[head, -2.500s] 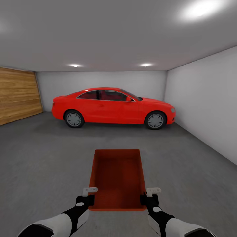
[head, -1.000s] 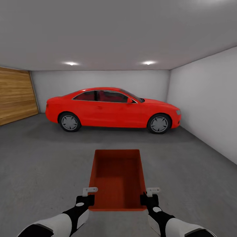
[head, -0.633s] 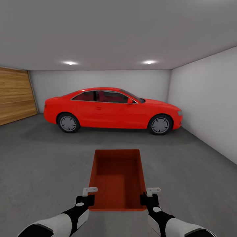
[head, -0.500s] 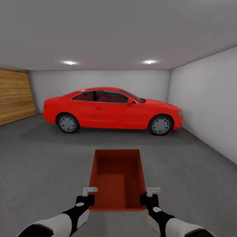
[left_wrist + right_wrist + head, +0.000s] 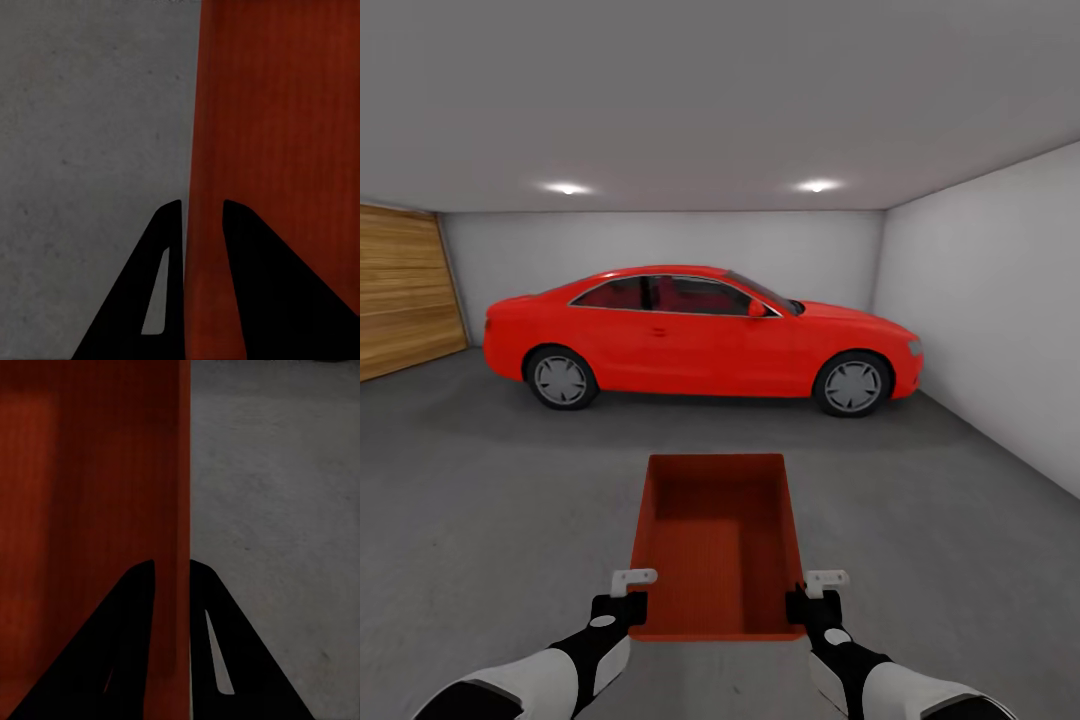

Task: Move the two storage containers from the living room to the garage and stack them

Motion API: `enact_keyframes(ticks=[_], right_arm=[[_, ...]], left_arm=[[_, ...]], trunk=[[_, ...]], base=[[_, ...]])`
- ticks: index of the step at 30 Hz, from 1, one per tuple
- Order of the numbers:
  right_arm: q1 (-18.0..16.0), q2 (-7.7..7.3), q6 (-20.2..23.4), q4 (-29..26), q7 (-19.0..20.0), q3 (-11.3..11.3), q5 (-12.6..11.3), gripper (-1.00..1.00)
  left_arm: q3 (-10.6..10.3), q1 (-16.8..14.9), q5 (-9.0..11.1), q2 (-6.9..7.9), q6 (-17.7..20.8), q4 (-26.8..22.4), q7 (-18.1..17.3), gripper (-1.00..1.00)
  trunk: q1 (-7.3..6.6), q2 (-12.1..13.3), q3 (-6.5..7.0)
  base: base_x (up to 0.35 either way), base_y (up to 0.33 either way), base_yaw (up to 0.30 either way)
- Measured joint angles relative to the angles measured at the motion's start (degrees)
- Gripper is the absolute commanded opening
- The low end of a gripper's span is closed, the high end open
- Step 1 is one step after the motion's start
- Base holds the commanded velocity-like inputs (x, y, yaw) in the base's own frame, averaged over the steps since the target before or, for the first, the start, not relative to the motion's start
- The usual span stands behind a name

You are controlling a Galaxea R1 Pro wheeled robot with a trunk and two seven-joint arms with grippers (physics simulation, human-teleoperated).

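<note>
We carry an empty orange-red bin (image 5: 717,545) above the garage floor (image 5: 500,500), left pincer (image 5: 622,592) and right pincer (image 5: 815,592) each pinching a side wall, which looks stiff, light, perhaps slippery.

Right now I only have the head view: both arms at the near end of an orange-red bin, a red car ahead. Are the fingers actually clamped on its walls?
Observer: Yes. In the left wrist view the left gripper straddles the storage container wall, one finger on each side.
Reviewer: And the right?
Observer: Same. The right gripper pinches the other side wall, with a finger inside the bin.
Reviewer: What is under the bin?
Observer: Both wrist views show bare grey concrete floor beside the wall.
</note>
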Motion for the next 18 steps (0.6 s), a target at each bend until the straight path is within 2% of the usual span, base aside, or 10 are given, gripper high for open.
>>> enact_keyframes(ticks=[18], right_arm=[[0.00,0.01,-0.02,0.01,0.00,0.07,-0.08,-1.00]], left_arm=[[-0.04,0.00,0.05,0.02,-0.01,0.00,-0.03,-1.00]], trunk=[[0.00,0.00,0.00]], base=[[0.321,0.000,0.000]])
